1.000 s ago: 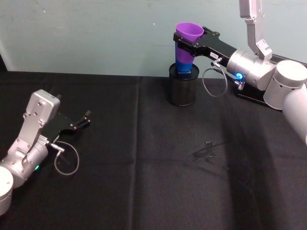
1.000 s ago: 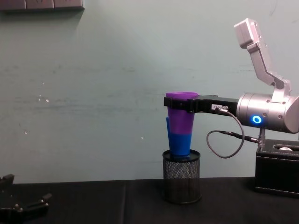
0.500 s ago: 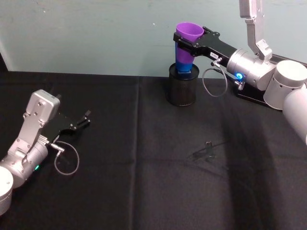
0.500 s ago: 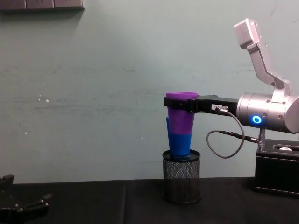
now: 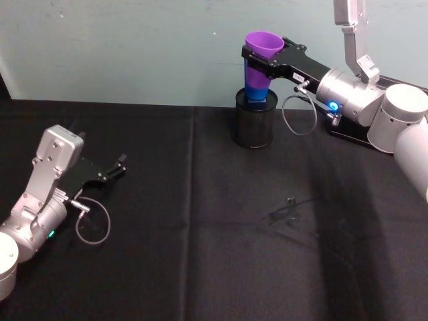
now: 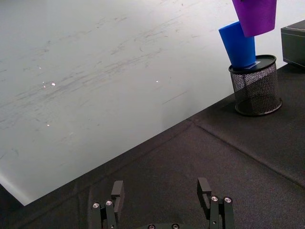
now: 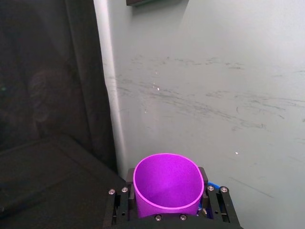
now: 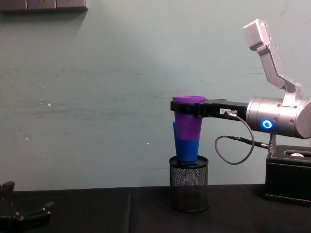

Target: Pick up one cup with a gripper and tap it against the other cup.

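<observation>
— What do we have on the left?

— We see the left gripper [image 5: 111,172] low over the black table [image 5: 200,241] at its left side. In the left wrist view its fingers [image 6: 116,189] stand wide apart with nothing between them.

— And toward the middle?

— At the table's far edge, by the wall, we find a black mesh pen holder [image 8: 189,190]. The blue cup [image 6: 238,46] stands upright on top of it. The purple cup [image 8: 188,124] is in the air above the holder, upright, with its lower end close against the blue cup's upper part. We cannot tell whether the two touch.

— Who holds the purple one?

— We see the right gripper [image 8: 187,108] reach in level from the right. Its black fingers are closed around the purple cup just under the rim, one on each side. From the right wrist view we look straight down into the cup's open mouth [image 7: 166,186].

— Anything farther right?

— We see a black box [image 8: 288,180] on the table beneath the right arm.
</observation>
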You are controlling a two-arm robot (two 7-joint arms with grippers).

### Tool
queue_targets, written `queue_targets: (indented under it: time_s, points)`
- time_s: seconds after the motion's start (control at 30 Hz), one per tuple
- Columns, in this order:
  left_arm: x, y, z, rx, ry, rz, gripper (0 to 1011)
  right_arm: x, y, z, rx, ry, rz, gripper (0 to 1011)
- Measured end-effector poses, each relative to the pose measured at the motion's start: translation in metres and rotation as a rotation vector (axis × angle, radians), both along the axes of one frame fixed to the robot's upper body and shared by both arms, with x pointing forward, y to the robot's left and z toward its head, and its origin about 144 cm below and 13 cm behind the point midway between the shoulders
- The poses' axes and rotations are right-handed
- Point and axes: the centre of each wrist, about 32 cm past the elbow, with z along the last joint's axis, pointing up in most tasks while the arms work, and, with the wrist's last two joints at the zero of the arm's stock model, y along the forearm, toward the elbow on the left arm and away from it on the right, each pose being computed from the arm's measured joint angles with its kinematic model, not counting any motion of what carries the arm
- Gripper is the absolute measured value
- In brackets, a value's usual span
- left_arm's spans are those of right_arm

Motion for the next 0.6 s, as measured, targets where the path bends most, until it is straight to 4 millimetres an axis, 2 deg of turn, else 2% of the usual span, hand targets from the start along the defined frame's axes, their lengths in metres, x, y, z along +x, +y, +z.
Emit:
queue_targets:
  time_s: [0.6]
  points:
    - [0.0,0.0,0.0,0.0,0.0,0.0,1005,0.0,0.0,0.0,0.0,0.0,0.0,731]
